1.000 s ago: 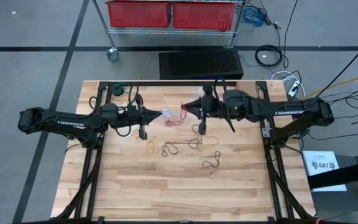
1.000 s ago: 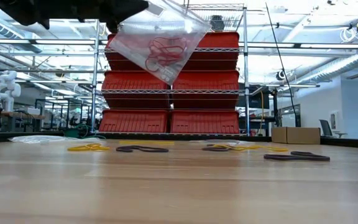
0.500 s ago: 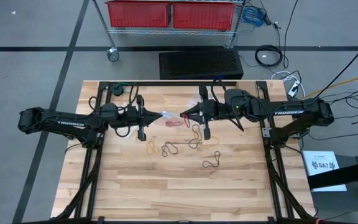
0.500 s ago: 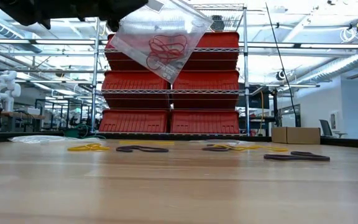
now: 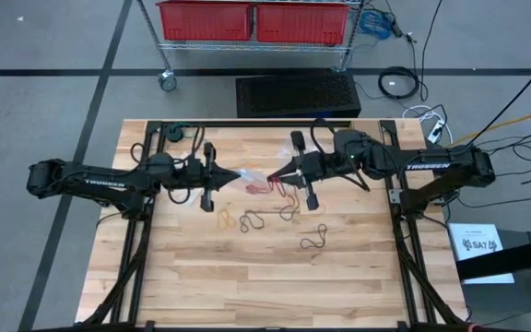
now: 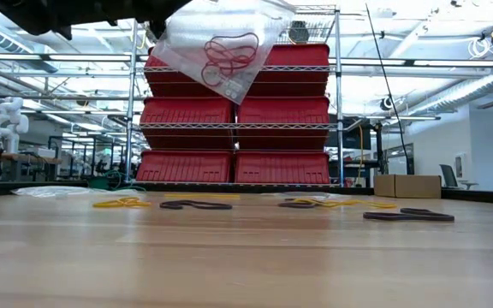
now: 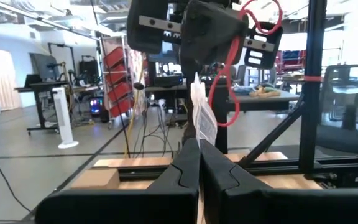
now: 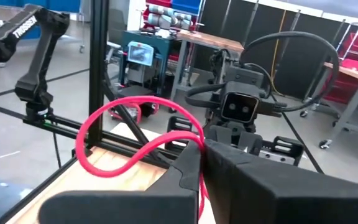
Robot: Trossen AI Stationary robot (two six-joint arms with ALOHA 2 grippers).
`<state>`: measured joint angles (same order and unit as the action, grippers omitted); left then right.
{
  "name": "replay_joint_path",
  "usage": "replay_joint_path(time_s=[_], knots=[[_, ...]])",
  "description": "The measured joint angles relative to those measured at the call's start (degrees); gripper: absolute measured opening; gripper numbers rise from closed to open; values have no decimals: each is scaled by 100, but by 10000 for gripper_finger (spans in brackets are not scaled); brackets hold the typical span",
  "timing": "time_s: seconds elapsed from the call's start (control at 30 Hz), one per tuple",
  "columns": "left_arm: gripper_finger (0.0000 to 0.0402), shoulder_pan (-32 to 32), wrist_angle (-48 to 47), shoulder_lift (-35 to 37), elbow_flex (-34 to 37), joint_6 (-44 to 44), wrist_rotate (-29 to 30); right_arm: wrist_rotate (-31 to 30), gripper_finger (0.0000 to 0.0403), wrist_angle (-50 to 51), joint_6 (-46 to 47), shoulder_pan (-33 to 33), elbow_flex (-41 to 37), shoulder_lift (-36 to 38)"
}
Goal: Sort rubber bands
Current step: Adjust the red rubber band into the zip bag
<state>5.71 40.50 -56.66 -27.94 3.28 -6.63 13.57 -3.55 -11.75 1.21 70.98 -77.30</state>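
1. We see the left tool (image 5: pixel 238 173) pressed together on one edge of a clear plastic bag (image 6: pixel 225 38), holding it up above the middle of the desk (image 5: pixel 201 277).
2. The right tool (image 5: pixel 275 173) faces it from the right, pinched shut on a red rubber band (image 8: pixel 135 140) whose loop hangs free in front of its tips, right at the bag.
3. More red bands (image 6: pixel 229 56) already lie inside the bag; tan and black bands (image 5: pixel 256 219) lie loose on the desk just nearer than the two tools, with another black one (image 5: pixel 314 238) off to the right.
4. We judge the risk to be at the bag's mouth: we cannot tell how far it gapes, and a floppy loop may catch on the rim and drop back to the desk.
5. The bag hangs tilted from one edge, so a nudge from the right tool could tip it and spill the red bands.
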Motion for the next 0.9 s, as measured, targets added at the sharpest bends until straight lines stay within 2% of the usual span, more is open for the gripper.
replay_joint_path(time_s=[0.3, 0.9], knots=[[0, -1, 81, 0, -2, -144, -275, 36, 0, 12, -266, 0, 0, 0], [0, 0, 66, 0, -2, -169, -343, 167, 0, -57, -407, 80, 0, 0]])
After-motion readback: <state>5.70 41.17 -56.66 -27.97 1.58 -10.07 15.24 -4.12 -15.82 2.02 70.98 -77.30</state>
